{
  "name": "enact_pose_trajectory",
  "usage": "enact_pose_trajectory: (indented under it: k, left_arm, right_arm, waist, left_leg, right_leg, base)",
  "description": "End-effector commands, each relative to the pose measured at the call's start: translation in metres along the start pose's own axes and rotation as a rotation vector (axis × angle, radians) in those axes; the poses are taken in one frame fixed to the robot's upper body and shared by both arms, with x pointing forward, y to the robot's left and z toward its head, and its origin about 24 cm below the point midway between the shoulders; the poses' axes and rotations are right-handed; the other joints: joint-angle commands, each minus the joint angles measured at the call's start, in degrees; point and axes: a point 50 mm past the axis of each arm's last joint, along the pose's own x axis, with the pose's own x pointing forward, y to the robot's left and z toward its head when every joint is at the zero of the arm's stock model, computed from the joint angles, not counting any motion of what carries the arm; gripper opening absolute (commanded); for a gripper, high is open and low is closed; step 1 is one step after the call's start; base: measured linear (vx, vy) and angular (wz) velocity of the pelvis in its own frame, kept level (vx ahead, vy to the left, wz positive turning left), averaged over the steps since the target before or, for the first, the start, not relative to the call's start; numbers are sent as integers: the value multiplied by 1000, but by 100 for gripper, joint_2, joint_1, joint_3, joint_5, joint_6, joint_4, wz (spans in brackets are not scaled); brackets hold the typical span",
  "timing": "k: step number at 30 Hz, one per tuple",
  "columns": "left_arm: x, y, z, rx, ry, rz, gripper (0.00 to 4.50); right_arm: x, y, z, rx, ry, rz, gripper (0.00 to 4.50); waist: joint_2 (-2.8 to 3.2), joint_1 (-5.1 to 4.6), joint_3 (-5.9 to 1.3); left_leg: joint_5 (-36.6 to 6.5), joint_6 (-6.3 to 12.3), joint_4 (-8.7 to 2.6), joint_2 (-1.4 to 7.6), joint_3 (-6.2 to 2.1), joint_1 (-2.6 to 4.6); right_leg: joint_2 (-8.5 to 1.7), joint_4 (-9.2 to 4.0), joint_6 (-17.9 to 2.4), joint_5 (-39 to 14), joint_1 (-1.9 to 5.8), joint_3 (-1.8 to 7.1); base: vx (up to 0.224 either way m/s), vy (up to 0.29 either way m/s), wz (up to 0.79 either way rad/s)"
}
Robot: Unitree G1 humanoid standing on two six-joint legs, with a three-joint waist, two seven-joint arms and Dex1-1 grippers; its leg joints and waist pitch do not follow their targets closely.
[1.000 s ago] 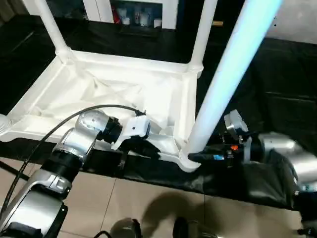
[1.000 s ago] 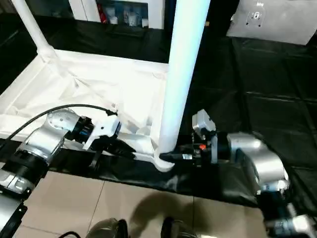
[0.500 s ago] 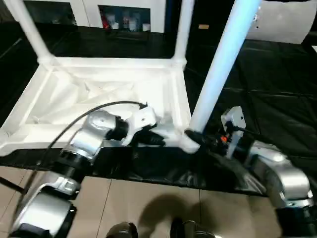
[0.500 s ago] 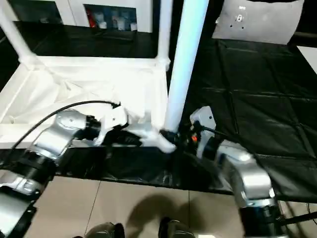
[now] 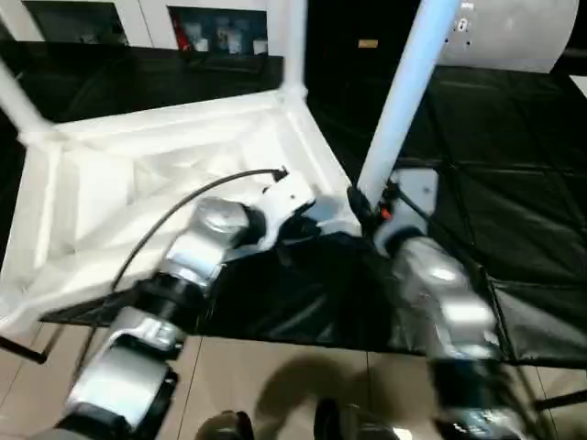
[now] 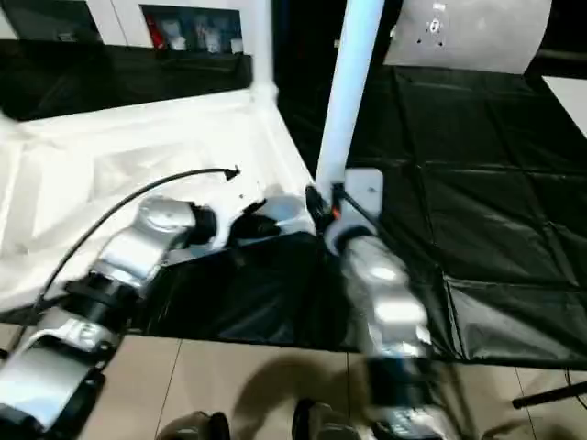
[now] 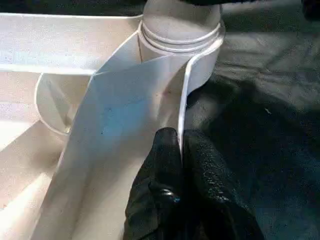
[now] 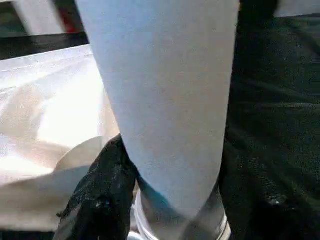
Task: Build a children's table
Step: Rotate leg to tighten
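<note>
Standing in the corner socket, a leg is clasped by the right claw; the left claw pinches the top's rim.

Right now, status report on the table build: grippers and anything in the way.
Left gripper shut on tabletop rim. Right gripper clamped round leg at corner socket. Nothing in the way.

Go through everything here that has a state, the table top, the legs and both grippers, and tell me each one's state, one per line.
table top: upside down, ribbed underside facing up
near leg: upright in its corner socket
far leg: upright in the far corner
left gripper: shut on the table top's rim
right gripper: shut on the near leg's base
</note>
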Motion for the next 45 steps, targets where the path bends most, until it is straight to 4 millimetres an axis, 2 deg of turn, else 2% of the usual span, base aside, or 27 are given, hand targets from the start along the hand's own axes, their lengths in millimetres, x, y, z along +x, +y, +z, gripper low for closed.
enact_pose_trajectory:
  k: [1, 5, 7, 8, 10, 12, 14, 15, 17, 18, 19, 20, 21, 22, 23, 24, 25, 27, 28, 29, 31, 33, 35, 37, 41, 42, 45]
  left_arm:
    - [5, 6, 21, -16, -56, 173, 0]
    - [10, -2, 26, -28, -90, 165, 0]
    - [9, -3, 24, -12, -93, 148, 0]
    - [7, -4, 23, -2, -95, 133, 0]
    - [5, -4, 21, 13, -97, 112, 0]
    - [0, -5, 14, 39, -94, 55, 0]
    - [-3, -5, 8, 51, -83, 22, 0]
    - [-7, -4, 3, 61, -74, -8, 0]
    - [-12, -4, -2, 79, -71, -50, 0]
    - [-12, -4, -2, 79, -71, -50, 0]
    - [-17, -3, -9, 100, -63, -113, 0]
    - [-17, -3, -9, 100, -63, -113, 0]
    - [-17, -3, -9, 100, -63, -113, 0]
    - [-22, -3, -15, 126, -51, -165, 0]
    - [-25, -3, -18, 143, -39, -200, 0]
    - [-28, -1, -22, 161, -20, -228, 0]
    - [-31, 0, -25, 180, -3, -259, 0]
    - [-35, 0, -28, 191, 12, -299, 0]
    - [-40, 1, -32, 211, 30, -354, 0]
    - [-40, 1, -32, 214, 32, -361, 0]
    - [-45, 0, -34, 228, 40, -443, 0]
    - [-46, 0, -35, 234, 41, -461, 0]
    - [-48, -1, -35, 262, 58, -520, 0]
    - [-49, -1, -34, 281, 70, -579, 0]
    - [-48, -3, -32, 323, 76, -638, 0]
    - [-48, -3, -32, 330, 76, -649, 0]
    - [-46, -6, -29, 345, 70, -678, 0]
  right_arm:
    - [1, 44, -22, 31, 96, 103, 199]
    - [6, 43, -21, 12, 74, 20, 199]
    - [6, 39, -18, 28, 40, 19, 199]
    - [6, 35, -16, 30, 16, 30, 233]
    - [5, 29, -12, 30, -19, 49, 253]
    - [0, 13, -3, 7, -92, 110, 269]
    - [-5, 2, 2, -4, -120, 162, 281]
    - [-12, -9, 6, -5, -136, 209, 289]
    - [-20, -23, 9, -11, -135, 267, 312]
    - [-20, -23, 9, -11, -135, 267, 312]
    - [-34, -40, 12, -42, -123, 364, 325]
    - [-34, -40, 12, -42, -123, 364, 333]
    - [-34, -40, 12, -42, -123, 364, 338]
    - [-46, -54, 16, -74, -108, 451, 356]
    - [-53, -63, 17, -96, -90, 493, 356]
    - [-59, -72, 19, -124, -65, 544, 368]
    - [-65, -80, 20, -150, -37, 587, 378]
    - [-71, -89, 21, -172, 0, 623, 398]
    - [-76, -97, 22, -191, 45, 675, 407]
    - [-77, -97, 22, -193, 49, 680, 414]
    - [-82, -102, 22, -215, 106, 756, 432]
    - [-83, -103, 22, -225, 116, 774, 443]
    - [-84, -102, 22, -252, 153, 845, 443]
    - [-85, -97, 21, -275, 204, 946, 443]
    - [-83, -89, 19, -265, 246, 1048, 443]
    - [-82, -88, 18, -266, 251, 1061, 427]
    - [-78, -85, 16, -258, 268, 1096, 417]
  waist:
    - [21, 12, -427]
    - [54, 9, -435]
    - [46, 9, -442]
    - [53, 11, -452]
    - [71, 8, -481]
    - [81, 8, -487]
    - [70, -18, -509]
    - [53, -23, -526]
    - [54, -29, -544]
    - [47, -25, -547]
    - [35, -25, -548]
    - [38, -2, -532]
    - [35, 7, -513]
    - [27, 28, -495]
    - [3, 50, -481]
    - [4, 77, -471]
    - [15, 103, -442]
    - [1, 126, -431]
    - [-9, 132, -415]
    - [-9, 139, -412]
    - [-16, 164, -418]
    - [-24, 188, -442]
    - [-21, 213, -463]
    - [-14, 240, -479]
    - [-10, 322, -469]
    - [-27, 326, -470]
    - [-15, 353, -467]
  left_leg:
    - [-341, 468, -399, 661, -322, -2]
    - [-339, 482, -390, 653, -311, -1]
    - [-341, 534, -385, 650, -311, -13]
    - [-308, 556, -383, 654, -315, -14]
    - [-118, 689, -368, 672, -321, -22]
    - [-66, 847, -351, 668, -324, -43]
    - [54, 1019, -336, 670, -344, -94]
    - [210, 1194, -309, 681, -348, -88]
    - [380, 1387, -282, 686, -350, -111]
    - [416, 1437, -277, 685, -351, -104]
    - [431, 1491, -266, 673, -347, -119]
    - [353, 1524, -261, 665, -338, -114]
    - [216, 1481, -265, 673, -319, -114]
    - [-4, 1363, -272, 641, -310, -104]
    - [-184, 1232, -264, 584, -289, -118]
    - [-235, 1203, -267, 568, -283, -113]
    - [-376, 1114, -285, 584, -285, -83]
    - [-495, 1004, -307, 597, -299, -57]
    - [-656, 873, -314, 576, -295, -28]
    - [-668, 849, -310, 549, -287, -24]
    - [-606, 813, -314, 542, -288, -21]
    - [-507, 860, -320, 564, -296, -17]
    - [-337, 979, -316, 623, -317, -8]
    - [-192, 1075, -306, 638, -317, -19]
    - [-148, 1099, -301, 656, -302, -22]
    - [-144, 1101, -301, 650, -299, -26]
    - [-129, 1051, -307, 683, -311, -21]
  right_leg:
    - [-840, -379, -858, -1303, 369, 604]
    - [-843, -373, -901, -1188, 375, 612]
    - [-840, -368, -885, -1136, 390, 609]
    - [-839, -357, -887, -1081, 393, 607]
    - [-826, -294, -945, -704, 388, 604]
    - [-824, -272, -974, -478, 400, 592]
    - [-823, -219, -996, -217, 443, 580]
    - [-820, -201, -975, -6, 448, 580]
    - [-824, -140, -1028, 278, 430, 580]
    - [-818, -143, -1029, 331, 425, 580]
    - [-815, -130, -1078, 362, 417, 573]
    - [-810, -164, -1044, 274, 415, 576]
    - [-805, -187, -1002, 53, 392, 584]
    - [-790, -271, -937, -437, 396, 559]
    - [-775, -325, -783, -932, 432, 554]
    - [-765, -368, -671, -1172, 430, 553]
    - [-746, -433, -487, -1663, 403, 538]
    - [-724, -466, -336, -2004, 388, 532]
    - [-740, -525, -249, -2359, 378, 519]
    - [-736, -545, -222, -2461, 381, 513]
    - [-736, -555, -167, -2548, 390, 514]
    - [-729, -526, -176, -2347, 390, 514]
    - [-736, -451, -368, -1815, 366, 517]
    - [-742, -387, -465, -1491, 382, 525]
    - [-762, -380, -546, -1421, 376, 519]
    - [-758, -377, -555, -1414, 379, 512]
    - [-778, -359, -609, -1393, 377, 517]
  base:
    - [0, 0, 0]
    - [0, 0, 0]
    - [0, 0, 0]
    - [0, 0, 0]
    - [0, 0, 0]
    - [0, 0, 0]
    - [0, 0, 0]
    - [0, 0, 0]
    - [0, 0, 0]
    - [0, 0, 0]
    - [0, 0, 0]
    - [0, 0, 0]
    - [0, 0, 0]
    - [0, 0, 0]
    - [0, 0, 0]
    - [0, 0, 0]
    - [0, 0, 0]
    - [0, 0, 0]
    - [0, 0, 0]
    - [0, 0, 0]
    - [0, 0, 0]
    - [0, 0, 0]
    - [0, 0, 0]
    - [0, 0, 0]
    - [0, 0, 0]
    - [0, 0, 0]
    - [0, 0, 0]
